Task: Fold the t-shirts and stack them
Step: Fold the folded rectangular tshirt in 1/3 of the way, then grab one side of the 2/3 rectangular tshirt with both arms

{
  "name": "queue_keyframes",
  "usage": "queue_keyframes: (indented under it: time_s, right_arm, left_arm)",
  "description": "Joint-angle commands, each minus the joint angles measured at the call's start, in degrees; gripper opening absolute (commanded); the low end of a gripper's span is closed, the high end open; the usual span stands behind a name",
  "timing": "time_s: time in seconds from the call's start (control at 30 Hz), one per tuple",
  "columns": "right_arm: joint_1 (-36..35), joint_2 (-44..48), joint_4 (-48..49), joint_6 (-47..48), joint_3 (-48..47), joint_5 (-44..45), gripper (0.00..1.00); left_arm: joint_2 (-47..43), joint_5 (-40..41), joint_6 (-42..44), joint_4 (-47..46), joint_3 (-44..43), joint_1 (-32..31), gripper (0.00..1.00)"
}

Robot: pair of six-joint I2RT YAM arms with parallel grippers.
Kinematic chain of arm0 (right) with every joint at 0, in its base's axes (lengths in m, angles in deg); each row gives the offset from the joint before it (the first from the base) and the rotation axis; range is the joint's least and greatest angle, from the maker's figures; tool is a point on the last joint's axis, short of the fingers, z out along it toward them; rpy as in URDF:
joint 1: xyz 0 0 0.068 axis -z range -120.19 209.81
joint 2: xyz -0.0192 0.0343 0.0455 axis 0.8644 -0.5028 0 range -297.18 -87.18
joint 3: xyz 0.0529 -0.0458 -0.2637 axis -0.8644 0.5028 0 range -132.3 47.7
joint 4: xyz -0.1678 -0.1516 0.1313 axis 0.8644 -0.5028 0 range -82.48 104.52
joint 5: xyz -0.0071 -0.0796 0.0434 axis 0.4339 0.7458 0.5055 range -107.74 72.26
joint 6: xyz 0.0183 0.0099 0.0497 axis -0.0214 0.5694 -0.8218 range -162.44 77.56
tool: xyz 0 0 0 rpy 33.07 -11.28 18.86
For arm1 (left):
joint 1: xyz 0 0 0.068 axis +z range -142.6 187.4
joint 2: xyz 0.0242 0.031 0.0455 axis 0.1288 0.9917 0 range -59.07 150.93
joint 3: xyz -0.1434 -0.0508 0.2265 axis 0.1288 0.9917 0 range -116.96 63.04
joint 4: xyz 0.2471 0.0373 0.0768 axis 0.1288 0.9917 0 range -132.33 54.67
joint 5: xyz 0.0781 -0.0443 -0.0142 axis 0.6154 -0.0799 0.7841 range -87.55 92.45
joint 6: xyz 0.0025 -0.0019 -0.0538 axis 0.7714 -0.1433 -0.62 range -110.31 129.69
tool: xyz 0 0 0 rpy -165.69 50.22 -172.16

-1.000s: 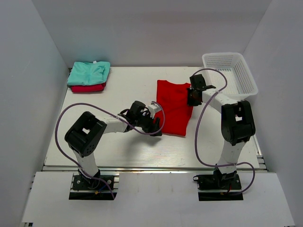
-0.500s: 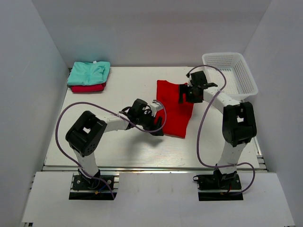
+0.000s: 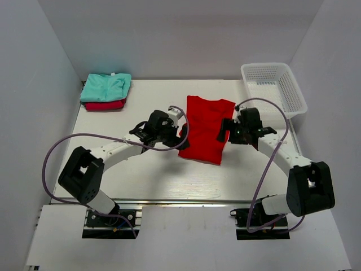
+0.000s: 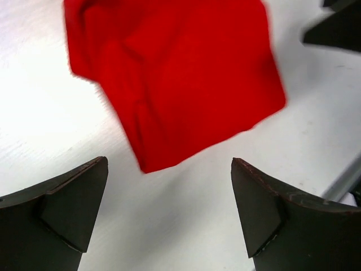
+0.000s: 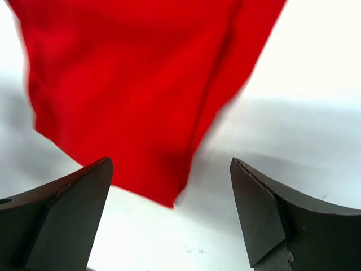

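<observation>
A bright red t-shirt (image 3: 204,129) lies folded flat mid-table. It fills the upper part of the left wrist view (image 4: 175,79) and the right wrist view (image 5: 141,84). My left gripper (image 3: 181,135) sits at the shirt's left edge, open, its jaws (image 4: 169,164) holding nothing over bare table just short of the cloth's corner. My right gripper (image 3: 225,133) is at the shirt's right edge, also open (image 5: 170,161) and holding nothing, above the shirt's lower corner. At the back left, a folded mint green t-shirt (image 3: 107,86) rests on a crimson-pink t-shirt (image 3: 105,105).
A white mesh basket (image 3: 265,65) stands at the back right corner. White walls enclose the table on the left, back and right. Purple cables loop from both arms above the table's near half.
The right gripper opened and let go of the red t-shirt, and the left opened wider. The right arm swung from the shirt's far edge to its right side. The left gripper shifted back along the left edge.
</observation>
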Motion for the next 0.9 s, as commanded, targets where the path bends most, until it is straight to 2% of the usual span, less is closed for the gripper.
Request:
queue_keyframes:
  time_s: [0.0,0.07,0.17,0.2,0.23,0.3,0.47,0.53,0.6,0.67,0.7,0.73,0.77,0.87]
  right_arm:
    - [0.2,0.8,1.7,-3.6,3.9,-3.1,0.9]
    - [-0.1,0.5,3.5,-3.5,7.4,-6.8,0.9]
    - [0.2,-0.1,7.9,-4.2,11.9,-10.9,0.9]
    - [0.2,-0.3,8.8,-4.9,12.5,-12.5,0.88]
    - [0.2,-0.8,10.2,-5.1,12.9,-13.2,0.88]
    - [0.3,-1.3,10.7,-5.6,14.0,-13.2,0.82]
    - [0.1,-2.9,12.3,-6.9,16.4,-13.4,0.7]
    - [0.2,-3.0,13.2,-7.4,17.2,-13.1,0.59]
    - [0.2,-3.6,12.8,-7.5,17.2,-13.1,0.5]
    - [0.2,-4.0,13.0,-7.4,17.5,-13.4,0.37]
    - [0.1,-4.4,13.2,-7.2,17.9,-13.8,0.08]
    - [0.2,-4.4,13.5,-7.2,18.3,-13.6,0.08]
    - [0.2,-4.0,13.3,-7.4,18.6,-13.0,0.0]
    - [0.4,-2.0,11.2,-6.0,20.0,-10.3,0.0]
  left_arm:
    - [2.3,4.1,-1.4,3.1,1.6,0.4,1.0]
    - [3.5,2.6,-2.0,1.9,2.4,0.4,1.0]
    - [6.2,1.6,-2.0,1.3,2.9,0.4,0.91]
    - [6.9,1.1,-2.0,0.5,2.9,0.4,0.83]
    - [8.3,0.2,-2.0,-0.3,2.9,0.4,0.8]
    - [9.7,-1.4,-2.0,-1.0,2.9,0.4,0.69]
    - [12.3,-2.1,-2.5,-0.4,2.4,-0.8,0.57]
    - [13.5,-3.6,-3.1,-1.7,3.8,-0.8,0.43]
    - [14.1,-4.5,-3.1,-1.8,3.8,-0.8,0.34]
    - [14.1,-5.1,-3.1,-1.8,4.5,-0.8,0.24]
    - [14.1,-5.7,-3.1,-2.4,4.5,-0.8,0.18]
    - [14.1,-5.7,-3.1,-2.4,5.0,-0.8,0.11]
    - [14.1,-5.7,-3.1,-1.5,5.0,-0.8,0.0]
    - [12.0,-5.7,-3.1,-0.7,6.6,-0.1,0.0]
